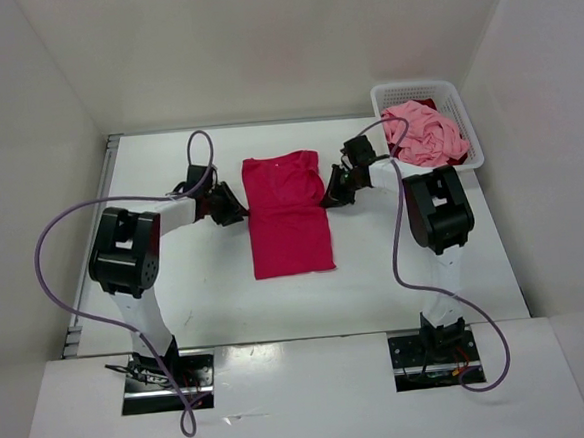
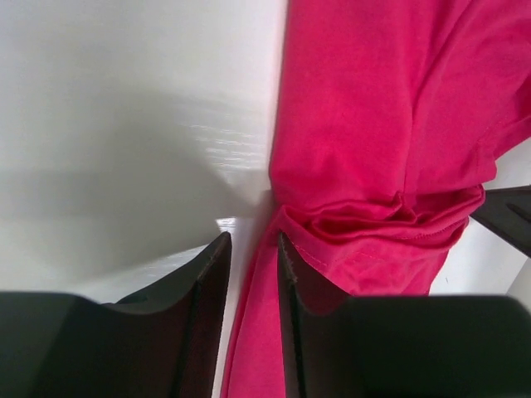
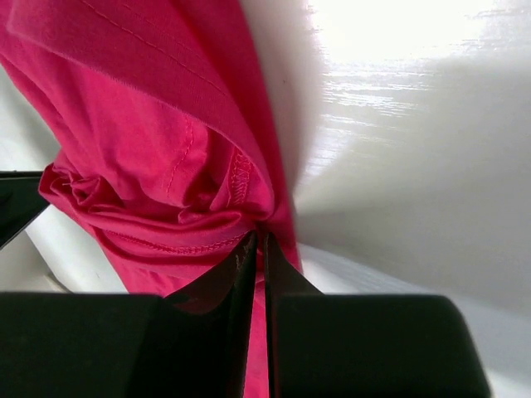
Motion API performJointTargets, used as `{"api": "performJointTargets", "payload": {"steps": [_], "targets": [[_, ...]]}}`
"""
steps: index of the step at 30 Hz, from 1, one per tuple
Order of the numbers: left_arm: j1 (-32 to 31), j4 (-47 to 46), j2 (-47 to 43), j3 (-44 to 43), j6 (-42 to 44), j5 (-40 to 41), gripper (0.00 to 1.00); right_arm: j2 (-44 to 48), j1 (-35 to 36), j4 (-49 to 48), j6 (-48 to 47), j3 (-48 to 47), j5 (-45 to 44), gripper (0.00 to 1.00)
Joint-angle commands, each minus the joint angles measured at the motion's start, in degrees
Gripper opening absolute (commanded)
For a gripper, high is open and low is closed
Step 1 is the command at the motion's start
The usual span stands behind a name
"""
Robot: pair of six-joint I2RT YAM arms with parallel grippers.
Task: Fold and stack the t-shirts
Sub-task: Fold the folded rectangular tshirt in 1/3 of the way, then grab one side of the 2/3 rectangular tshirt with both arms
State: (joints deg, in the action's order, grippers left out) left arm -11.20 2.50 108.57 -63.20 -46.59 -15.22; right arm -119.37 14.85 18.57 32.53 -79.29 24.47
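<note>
A bright magenta-red t-shirt lies flat mid-table as a long rectangle, collar at the far end. My left gripper sits at its left edge. Its jaws stand apart and open, with the cloth's edge loose in the gap and bare table showing beside it. At the shirt's right edge my right gripper is shut on a bunched fold, the fingertips pinching the cloth. A light pink t-shirt is heaped in the basket, with a bit of dark crimson t-shirt behind it.
A white lattice basket stands at the far right corner, close behind the right arm. White walls close the table in at the left, the back and the right. A purple cable loops out from each arm.
</note>
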Motion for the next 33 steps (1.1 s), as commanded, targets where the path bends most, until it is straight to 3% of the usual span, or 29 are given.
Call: {"api": "performJointTargets", "payload": {"steps": [1,5,7,10,12,13,17,19,22,23,26,33], "targets": [[0.04,-2.24,-1.68,-0.88,0.97,-2.09,0.38,4.48,0.27,-1.26,-0.01,-1.75,0.67,0.12],[0.04,-2.24,-9.94,4.21,1.50,-0.78,0.43,12.29,0.27,-1.25,2.27,2.11,-0.74,0.26],[0.04,-0.14,-15.11,9.22,0.80,1.58,0.52,15.29,0.27,-1.78,4.19,5.45,-1.43,0.33],[0.04,0.39,-20.93,17.19,-1.75,-0.05,0.61,20.22,0.27,-1.00,5.60,10.54,-2.84,0.34],[-1.53,1.18,-23.57,20.03,-2.45,-1.29,0.85,23.46,2.27,0.67,6.14,14.50,-4.33,0.34],[-2.59,3.28,-23.58,20.65,-2.45,-2.17,1.00,24.70,2.90,0.68,7.53,17.38,-6.43,0.27],[-7.16,5.85,-27.00,24.25,-1.74,-4.19,1.00,31.56,4.13,0.68,11.93,26.01,-7.51,0.06],[-7.69,5.14,-29.99,28.12,-2.37,-4.73,0.89,34.29,4.13,1.21,12.64,29.95,-8.12,0.06],[-7.69,3.30,-30.62,30.85,-3.51,-5.95,0.67,34.82,4.65,1.21,13.34,32.87,-8.12,0.19],[-8.22,3.30,-28.79,31.46,-3.51,-6.48,0.63,34.82,5.18,1.21,13.95,33.40,-8.12,0.33],[-9.80,1.63,-25.79,30.95,-4.56,-7.10,0.63,34.03,6.59,0.51,14.49,33.93,-8.12,0.52],[-12.44,0.40,-22.80,30.24,-5.79,-7.10,0.63,31.39,10.28,-1.16,14.49,35.16,-5.75,0.71]]}}
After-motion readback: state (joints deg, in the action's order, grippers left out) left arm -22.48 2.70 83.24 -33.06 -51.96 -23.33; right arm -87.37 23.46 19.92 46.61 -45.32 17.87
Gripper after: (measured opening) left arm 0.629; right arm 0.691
